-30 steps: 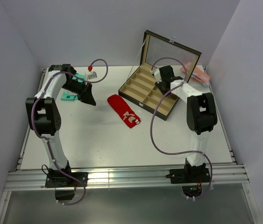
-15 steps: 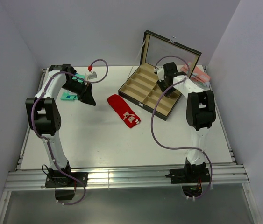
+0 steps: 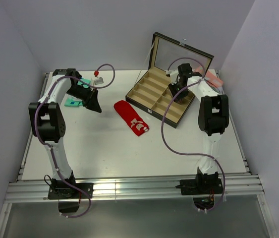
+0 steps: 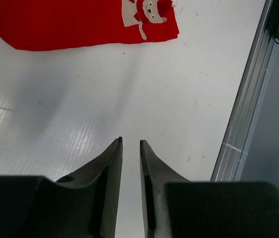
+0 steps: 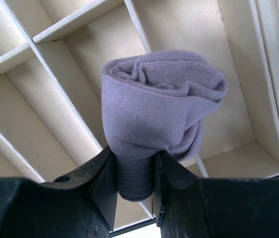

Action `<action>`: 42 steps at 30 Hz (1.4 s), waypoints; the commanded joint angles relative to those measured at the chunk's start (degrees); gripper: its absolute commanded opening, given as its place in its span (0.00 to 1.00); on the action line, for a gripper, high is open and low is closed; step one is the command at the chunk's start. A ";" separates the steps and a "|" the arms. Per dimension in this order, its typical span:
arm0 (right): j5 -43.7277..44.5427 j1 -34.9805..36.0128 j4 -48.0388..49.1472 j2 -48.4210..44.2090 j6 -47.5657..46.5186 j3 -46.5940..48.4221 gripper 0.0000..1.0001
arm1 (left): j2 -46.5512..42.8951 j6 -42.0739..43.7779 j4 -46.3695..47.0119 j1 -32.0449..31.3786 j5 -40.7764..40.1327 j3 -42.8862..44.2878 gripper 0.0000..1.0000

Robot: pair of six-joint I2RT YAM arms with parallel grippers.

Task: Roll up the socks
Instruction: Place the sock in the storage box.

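Note:
One red sock (image 3: 131, 117) with a white emblem lies flat on the table in the middle; its emblem end also shows in the left wrist view (image 4: 80, 22). My left gripper (image 3: 93, 105) hovers to its left, over bare table, jaws almost together and empty (image 4: 130, 141). My right gripper (image 3: 178, 93) is over the divided box and is shut (image 5: 134, 163) on a rolled lavender sock bundle (image 5: 159, 104), held above a compartment divider. No second red sock is in view.
An open wooden box (image 3: 151, 91) with several compartments and a raised lid (image 3: 181, 54) stands at the back right. A teal sock (image 3: 74, 102) lies at the back left under the left arm. A pale pink bundle (image 3: 212, 79) lies right of the box.
My right gripper has turned a little in place over the box with the lavender bundle. The left arm and the red sock have not moved.

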 commanded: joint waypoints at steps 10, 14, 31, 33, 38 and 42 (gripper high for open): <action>-2.24 3.34 -12.34 4.91 0.26 0.08 0.00 | -0.42 0.87 -1.36 -0.20 0.05 1.97 0.26; -2.41 4.31 -13.13 4.64 0.52 -0.10 0.00 | -0.24 0.78 -1.45 -0.29 0.13 2.14 0.26; -2.15 5.01 -17.78 7.45 3.86 2.37 0.00 | -0.42 0.34 -1.45 -0.99 0.40 3.02 0.25; -1.09 5.01 -18.23 8.15 4.39 3.51 0.00 | -0.33 0.17 -1.45 -0.99 0.05 3.20 0.25; 2.24 5.01 -19.81 10.09 5.53 5.61 0.01 | -0.07 -0.80 -1.36 -1.34 -0.13 3.90 0.26; 3.82 5.01 -20.43 10.97 5.80 6.76 0.05 | -0.07 -1.33 -1.28 -1.69 -0.22 4.08 0.26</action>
